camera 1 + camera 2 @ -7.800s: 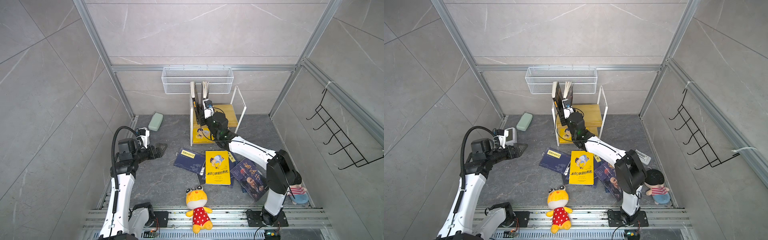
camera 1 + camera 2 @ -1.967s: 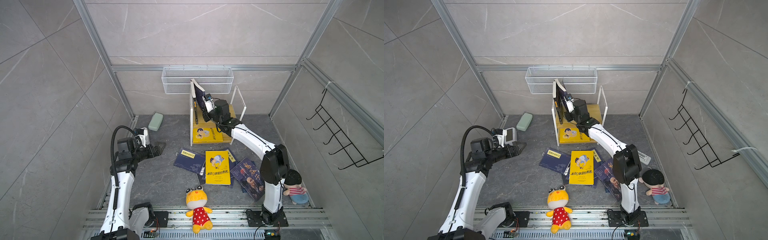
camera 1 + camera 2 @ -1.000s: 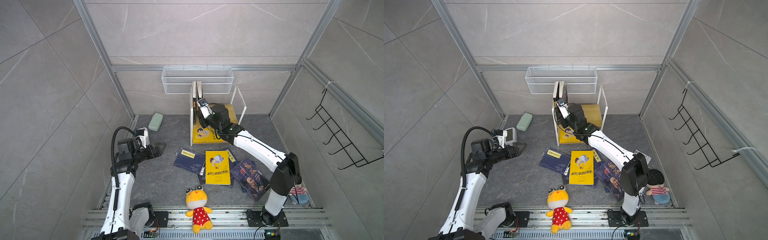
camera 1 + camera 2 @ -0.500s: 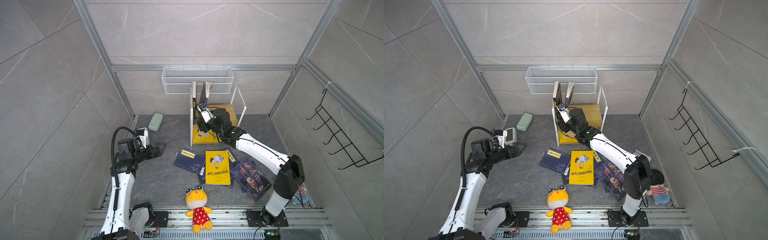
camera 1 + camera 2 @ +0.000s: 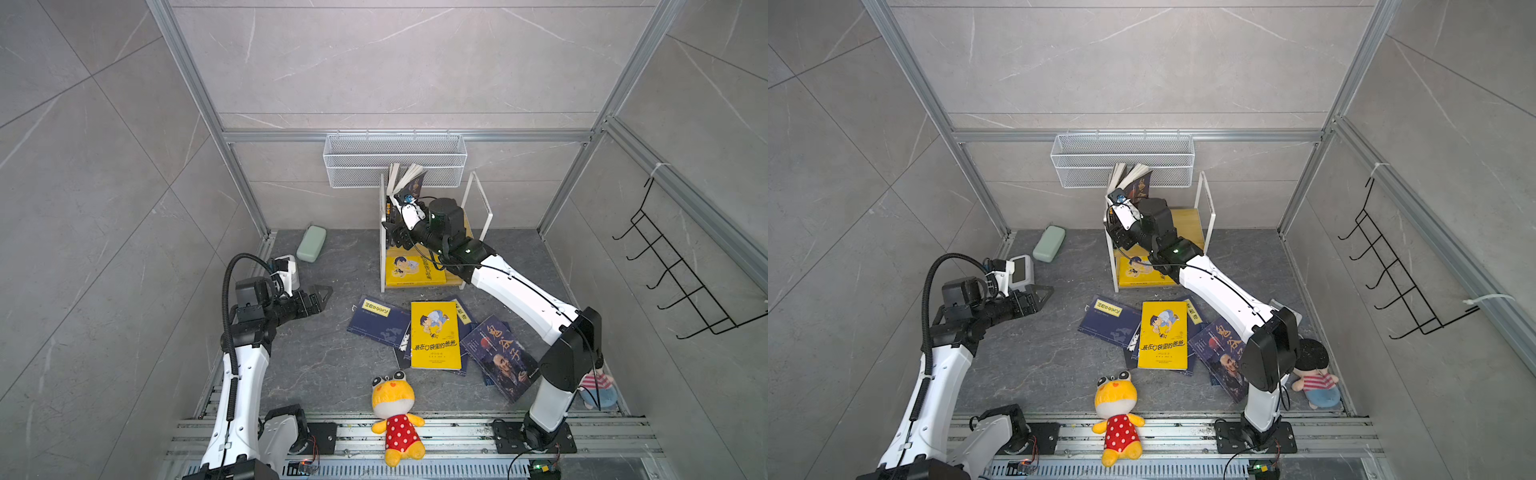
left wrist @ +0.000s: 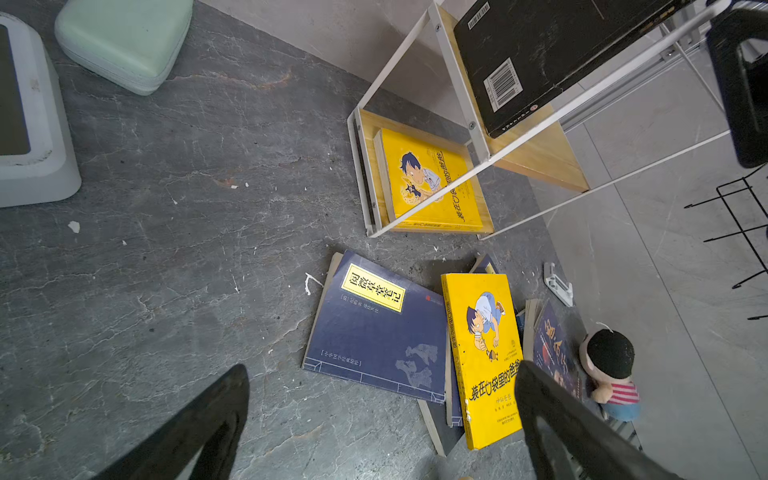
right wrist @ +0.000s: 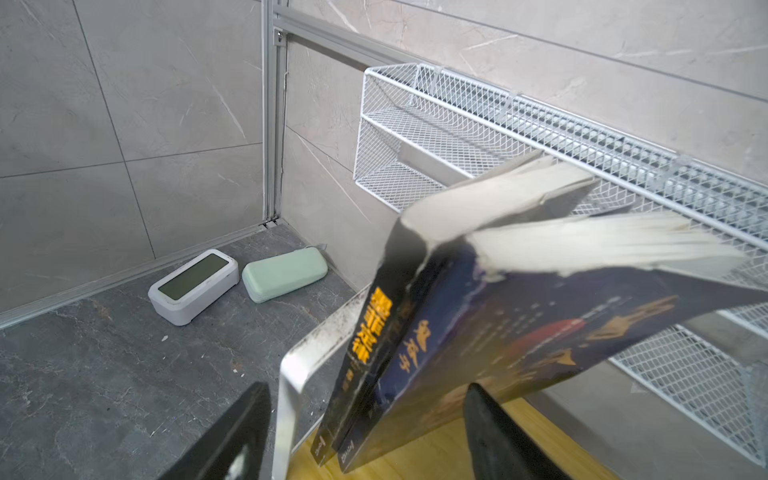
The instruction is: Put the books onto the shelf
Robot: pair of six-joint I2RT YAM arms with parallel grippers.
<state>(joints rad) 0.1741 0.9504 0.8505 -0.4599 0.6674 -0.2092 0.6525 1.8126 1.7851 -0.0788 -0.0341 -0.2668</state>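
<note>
The shelf (image 5: 482, 199) stands at the back wall. Two dark books (image 5: 405, 178) stand at its upper board's left end; the right one leans with its pages fanned (image 7: 582, 245). My right gripper (image 7: 365, 388) is open around their lower ends and holds neither; one finger is outside the shelf's white frame (image 7: 291, 361). A yellow book (image 5: 413, 270) lies on the lower board. On the floor lie a yellow book (image 5: 434, 334), a navy one (image 5: 378, 320) and an old-man cover (image 5: 503, 357). My left gripper (image 5: 322, 297) hangs open and empty above the floor, left of them.
A white wire basket (image 5: 395, 160) hangs on the wall just above the standing books. A green case (image 5: 311, 248) and a white clock (image 5: 289, 268) lie at the back left. A yellow plush (image 5: 392, 407) and a boy doll (image 5: 1314, 374) sit near the front rail.
My right gripper has opened and let go of the standing books. The right one now leans away with its pages fanned. The left arm has not moved.
</note>
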